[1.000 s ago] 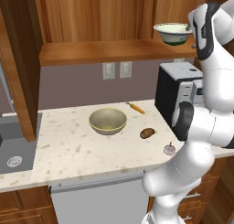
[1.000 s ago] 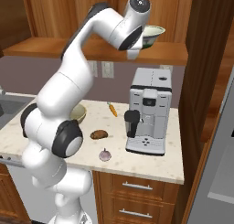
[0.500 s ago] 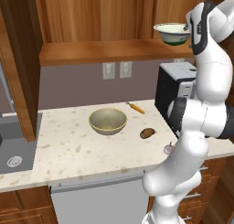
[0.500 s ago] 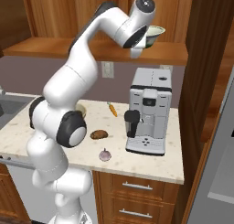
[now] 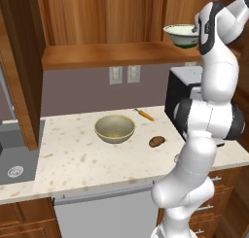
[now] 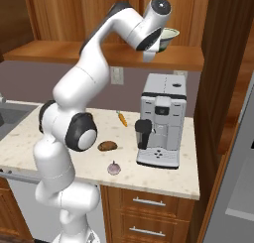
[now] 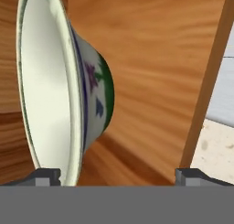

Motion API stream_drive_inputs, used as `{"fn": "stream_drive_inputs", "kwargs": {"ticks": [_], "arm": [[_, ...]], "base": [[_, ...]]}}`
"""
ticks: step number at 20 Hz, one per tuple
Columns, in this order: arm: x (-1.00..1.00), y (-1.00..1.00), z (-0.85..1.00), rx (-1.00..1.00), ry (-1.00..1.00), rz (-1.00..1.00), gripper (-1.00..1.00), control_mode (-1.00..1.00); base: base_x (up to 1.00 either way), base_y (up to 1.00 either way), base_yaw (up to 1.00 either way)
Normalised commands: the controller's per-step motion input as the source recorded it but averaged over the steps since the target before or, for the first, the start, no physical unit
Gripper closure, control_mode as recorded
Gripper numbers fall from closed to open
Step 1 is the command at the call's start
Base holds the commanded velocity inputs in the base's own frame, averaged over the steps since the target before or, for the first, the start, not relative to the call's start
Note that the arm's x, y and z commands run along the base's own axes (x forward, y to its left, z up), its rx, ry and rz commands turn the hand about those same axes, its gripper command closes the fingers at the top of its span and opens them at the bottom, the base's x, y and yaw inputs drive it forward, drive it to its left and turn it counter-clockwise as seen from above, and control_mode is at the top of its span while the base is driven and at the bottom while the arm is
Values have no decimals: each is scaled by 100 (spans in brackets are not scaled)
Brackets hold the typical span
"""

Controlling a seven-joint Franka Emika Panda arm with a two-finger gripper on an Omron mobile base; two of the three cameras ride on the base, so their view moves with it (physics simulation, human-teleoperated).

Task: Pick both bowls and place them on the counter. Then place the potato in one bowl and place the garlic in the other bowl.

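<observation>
Tan bowl (image 5: 115, 128) is sitting on the table (image 5: 73, 159); gripper (image 7: 116, 177), wide open and empty, is reaching the cream bowl (image 5: 181, 35) on the shelf (image 5: 107, 55); potato (image 5: 156, 141) and garlic (image 6: 114, 168) are waiting.

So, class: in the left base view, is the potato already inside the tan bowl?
No: the potato lies on the counter to the right of the tan bowl, apart from it.

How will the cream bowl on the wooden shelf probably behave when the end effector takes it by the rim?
The cream bowl looks like rigid glazed ceramic, so probably slippery and breakable. Its narrow green foot and wide rim suggest it may tip when pinched on one side.
</observation>
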Motion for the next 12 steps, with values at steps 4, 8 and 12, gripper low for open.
{"fn": "stream_drive_inputs", "kwargs": {"ticks": [4,8,12], "arm": [[39,-4,-1,0,5,0,-100,-100],[37,-11,0,0,6,0,-100,-100],[33,-13,0,0,4,0,-100,-100]], "base": [[0,0,0],[0,0,0],[0,0,0]]}}
